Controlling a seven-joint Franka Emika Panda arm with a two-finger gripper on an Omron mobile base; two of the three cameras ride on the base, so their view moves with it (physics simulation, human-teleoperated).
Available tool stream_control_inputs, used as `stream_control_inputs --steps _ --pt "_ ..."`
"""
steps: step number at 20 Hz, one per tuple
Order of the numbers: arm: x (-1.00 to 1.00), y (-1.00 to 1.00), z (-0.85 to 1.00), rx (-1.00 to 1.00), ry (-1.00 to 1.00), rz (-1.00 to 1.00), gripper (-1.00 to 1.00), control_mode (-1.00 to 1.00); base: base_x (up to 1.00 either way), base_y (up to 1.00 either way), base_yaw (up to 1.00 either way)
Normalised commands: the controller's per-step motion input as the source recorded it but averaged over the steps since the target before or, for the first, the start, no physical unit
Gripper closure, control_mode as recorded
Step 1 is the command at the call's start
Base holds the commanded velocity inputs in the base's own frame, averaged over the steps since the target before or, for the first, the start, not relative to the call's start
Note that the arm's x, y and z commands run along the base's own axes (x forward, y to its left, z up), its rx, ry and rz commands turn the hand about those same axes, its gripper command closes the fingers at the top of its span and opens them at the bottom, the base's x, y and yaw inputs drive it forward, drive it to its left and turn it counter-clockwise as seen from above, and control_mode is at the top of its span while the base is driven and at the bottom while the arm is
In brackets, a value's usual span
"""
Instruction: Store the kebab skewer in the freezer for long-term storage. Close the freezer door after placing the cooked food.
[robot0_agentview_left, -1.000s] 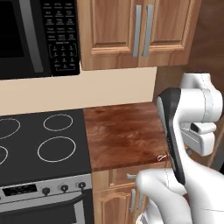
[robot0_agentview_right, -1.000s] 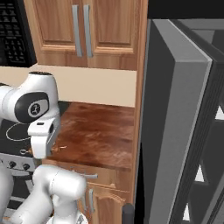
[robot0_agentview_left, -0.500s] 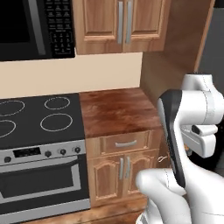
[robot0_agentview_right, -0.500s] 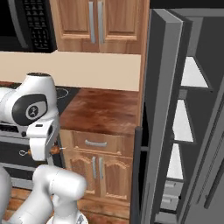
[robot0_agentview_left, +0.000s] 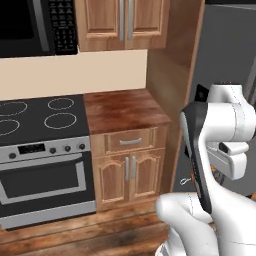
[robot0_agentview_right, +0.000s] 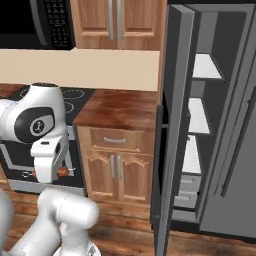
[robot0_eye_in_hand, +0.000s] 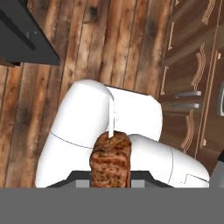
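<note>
The kebab skewer (robot0_eye_in_hand: 110, 161) is a brown-orange meat chunk on a thin pale stick, and my gripper (robot0_eye_in_hand: 110, 180) is shut on it at the bottom of the hand view, above the wooden floor. In the right base view the gripper (robot0_agentview_right: 51, 173) hangs low at the left with the kebab (robot0_agentview_right: 63, 171) poking out beside it. The freezer door (robot0_agentview_right: 173, 115) stands open, seen edge-on, well to the right of the gripper, with white shelves (robot0_agentview_right: 199, 120) behind it. In the left base view the door's grey face (robot0_agentview_left: 226, 50) and black dispenser panel (robot0_agentview_left: 200, 93) show behind my arm.
A wooden counter (robot0_agentview_left: 124, 108) over a drawer and cabinet doors (robot0_agentview_left: 129, 172) stands between the stove (robot0_agentview_left: 42, 142) and the fridge. A microwave (robot0_agentview_left: 35, 25) hangs above the stove. The plain grey door (robot0_agentview_right: 235, 170) with its bar handle is at the far right. Wooden floor (robot0_agentview_left: 75, 235) lies below.
The whole scene has shifted: the base has backed away from the counter and the open freezer has come further into view. The arm keeps its pose with the skewer held.
</note>
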Motion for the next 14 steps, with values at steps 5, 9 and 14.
stream_control_inputs --steps 5,9,14 --pt "0.00 0.00 0.00 0.00 0.00 0.00 1.00 1.00 -0.71 -0.12 -0.04" --pt "0.00 0.00 0.00 0.00 0.00 0.00 1.00 1.00 -0.52 -0.49 0.00" --pt "0.00 0.00 0.00 0.00 0.00 0.00 1.00 1.00 -0.44 -0.75 0.00"
